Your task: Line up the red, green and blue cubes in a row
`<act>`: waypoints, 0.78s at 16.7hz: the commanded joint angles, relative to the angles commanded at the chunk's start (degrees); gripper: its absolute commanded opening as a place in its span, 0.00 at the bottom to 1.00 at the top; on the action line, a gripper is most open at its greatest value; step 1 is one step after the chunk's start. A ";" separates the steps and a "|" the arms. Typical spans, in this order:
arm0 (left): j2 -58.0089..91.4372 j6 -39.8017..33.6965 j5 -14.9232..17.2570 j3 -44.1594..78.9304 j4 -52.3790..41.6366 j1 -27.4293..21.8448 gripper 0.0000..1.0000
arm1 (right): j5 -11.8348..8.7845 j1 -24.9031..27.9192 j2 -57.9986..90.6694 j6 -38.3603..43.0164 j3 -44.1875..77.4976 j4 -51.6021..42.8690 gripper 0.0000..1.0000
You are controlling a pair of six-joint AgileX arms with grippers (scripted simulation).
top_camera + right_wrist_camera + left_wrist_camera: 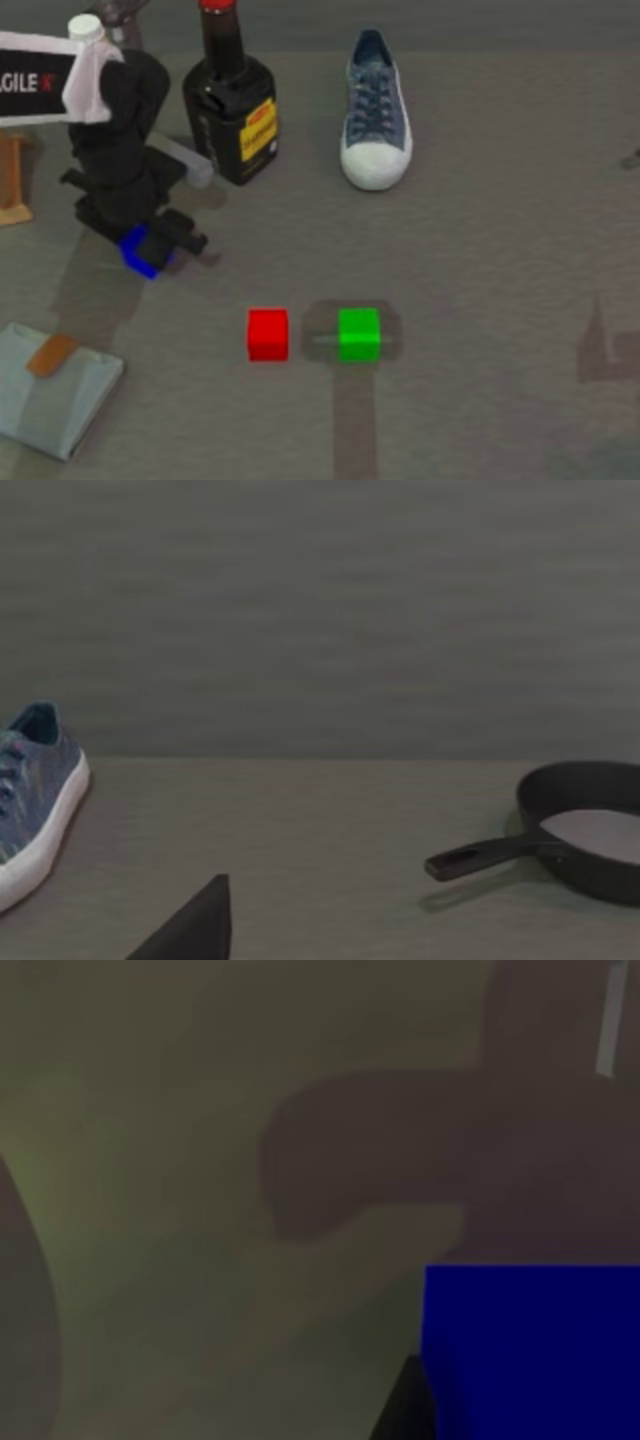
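Red cube (268, 333) and green cube (359, 334) already sit in line (a gap apart), well ahead of the left gripper (150, 243), which holds the blue cube (141, 251) yet to join them.

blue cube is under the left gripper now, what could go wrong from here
The left gripper sits over the blue cube, which is mostly hidden in the top view, so an off-centre grasp could tilt or drop it. The bottle stands close beside the arm and could be knocked as the arm lifts away. The red cube and green cube already sit side by side with a small gap; placing blue carelessly could nudge them out of line.
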 joint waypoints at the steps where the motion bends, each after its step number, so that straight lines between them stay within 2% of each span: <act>1: 0.00 0.00 0.00 0.00 0.00 0.00 0.00 | 0.00 0.00 0.00 0.00 0.00 0.00 1.00; 5: -1.24 -0.05 0.32 0.97 -1.38 0.03 0.00 | 0.00 0.00 0.00 0.00 0.00 0.00 1.00; 10: -5.05 -0.25 0.28 6.52 -11.48 0.92 0.00 | 0.00 0.00 0.00 0.00 0.00 0.00 1.00; 13: -6.40 -0.29 0.23 7.88 -13.58 1.13 0.00 | 0.00 0.00 0.00 0.00 0.00 0.00 1.00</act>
